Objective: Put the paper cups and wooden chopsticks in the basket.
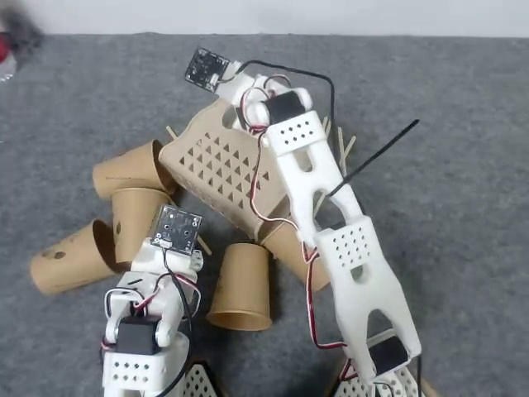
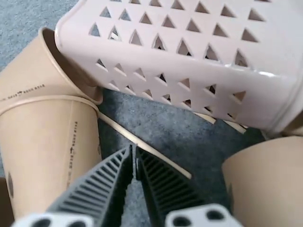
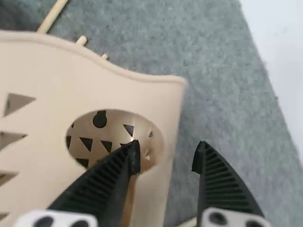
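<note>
A grey carpeted tabletop [image 1: 463, 248] carried everything. At its middle lay the beige basket [image 1: 216, 165], tipped over so that a wall pierced with triangles faced up.

Five paper cups lay on their sides around it. One cup [image 1: 126, 169] touched the basket's left corner. A second cup [image 1: 136, 217] lay just below that one, and a third cup [image 1: 70, 258] lay farther out to the left. A fourth cup [image 1: 242, 285] lay below the basket. A fifth cup [image 1: 291, 246] lay partly under the right arm [image 1: 364, 265].

Wooden chopsticks [image 1: 343, 149] stuck out past the basket's far right side. One chopstick [image 2: 156, 156] lay on the carpet between the second cup and the basket.

The right tool [image 3: 168, 156] stood with its jaws apart at the basket's end wall. One finger [image 3: 120, 165] was in front of the oval handle hole, the other over the carpet beyond the wall's edge.

The left tool [image 2: 134, 158] had its jaws together with nothing seen between them, its tips right at the lone chopstick.
</note>
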Controlling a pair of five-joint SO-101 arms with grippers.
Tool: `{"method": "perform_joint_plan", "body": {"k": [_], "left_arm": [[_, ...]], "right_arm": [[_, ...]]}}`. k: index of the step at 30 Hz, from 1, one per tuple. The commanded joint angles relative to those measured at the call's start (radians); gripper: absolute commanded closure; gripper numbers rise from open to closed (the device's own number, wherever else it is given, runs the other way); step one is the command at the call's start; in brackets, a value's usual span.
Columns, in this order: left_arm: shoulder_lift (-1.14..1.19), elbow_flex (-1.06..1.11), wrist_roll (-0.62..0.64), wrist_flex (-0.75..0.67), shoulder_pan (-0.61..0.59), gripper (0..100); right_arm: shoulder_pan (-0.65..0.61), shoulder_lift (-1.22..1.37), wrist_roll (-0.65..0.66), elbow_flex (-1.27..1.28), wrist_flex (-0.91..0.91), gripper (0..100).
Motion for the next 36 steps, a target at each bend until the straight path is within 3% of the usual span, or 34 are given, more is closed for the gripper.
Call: {"method": "perform_joint_plan", "body": {"k": [1, 7, 10, 21, 27, 31, 36], "left_arm": [[-0.015, -0.004, -0.003, 0.0, 0.008, 99], [-0.015, -0.004, -0.003, 0.0, 0.008, 99], [-0.015, -0.004, -0.003, 0.0, 0.008, 99], [-0.017, -0.004, -0.003, -0.002, 0.008, 99], [-0.017, -0.004, -0.003, -0.002, 0.008, 99], [-0.017, -0.004, -0.005, -0.002, 0.003, 99], [-0.017, -0.004, -0.005, -0.002, 0.002, 99]], "right_arm": [[-0.007, 0.012, 0.011, -0.052, -0.05, 79.7], [-0.005, 0.093, 0.037, -0.052, -0.111, 82.1], [-0.008, 0.088, 0.089, -0.055, -0.11, 99.3], [-0.005, -0.117, 0.068, -0.408, 0.131, 99.1], [0.048, -0.358, 0.063, -0.399, 0.274, 99.1], [0.127, -0.562, -0.087, -0.4, 0.292, 99.1], [0.351, -0.796, -0.493, -0.397, 0.328, 99.1]]}}
